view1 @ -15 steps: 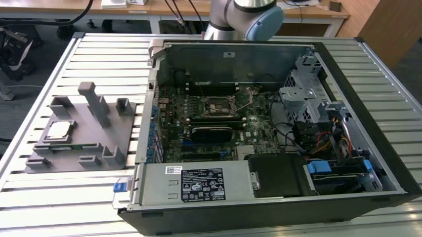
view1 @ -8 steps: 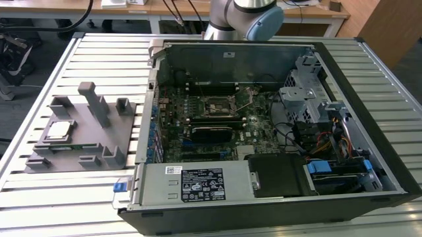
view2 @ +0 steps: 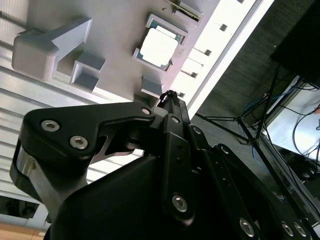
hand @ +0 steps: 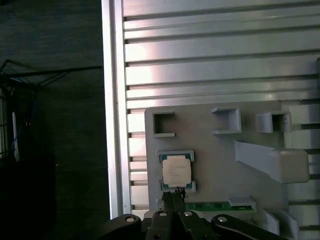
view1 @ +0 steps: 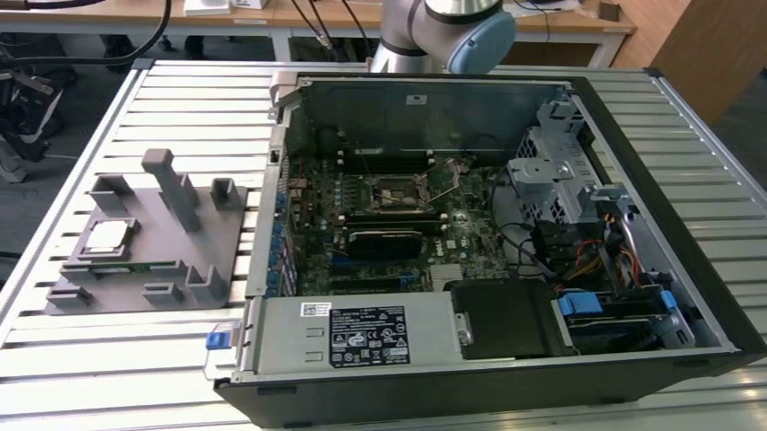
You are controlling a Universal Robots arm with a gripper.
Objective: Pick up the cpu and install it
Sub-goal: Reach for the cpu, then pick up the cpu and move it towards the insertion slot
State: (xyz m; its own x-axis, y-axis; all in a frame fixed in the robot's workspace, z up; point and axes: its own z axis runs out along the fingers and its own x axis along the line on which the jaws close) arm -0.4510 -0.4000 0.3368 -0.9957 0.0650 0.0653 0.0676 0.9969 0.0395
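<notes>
The cpu (view1: 106, 238) is a small silver-lidded square lying flat in a recess of the grey fixture plate (view1: 132, 292), on the exterior view's left. In both wrist views it lies below and just beyond my fingertips: cpu (hand: 176, 170), cpu (view2: 159, 46). My gripper (hand: 173, 196) hangs some way above the plate (hand: 215, 160) with its two black fingers pressed together and nothing between them. The same shut tips show as the gripper (view2: 167, 95) in the second wrist view. The open motherboard socket (view1: 396, 193) sits inside the computer case.
The open computer case (view1: 623, 296) fills the slatted table's middle and right. Inside are a black heatsink (view1: 383, 242), a power supply (view1: 348, 334) and cables. Tall grey fixture posts (view1: 180, 189) rise from the plate. A green strip (hand: 210, 205) lies beside the cpu. The arm's base (view1: 444, 27) stands behind the case.
</notes>
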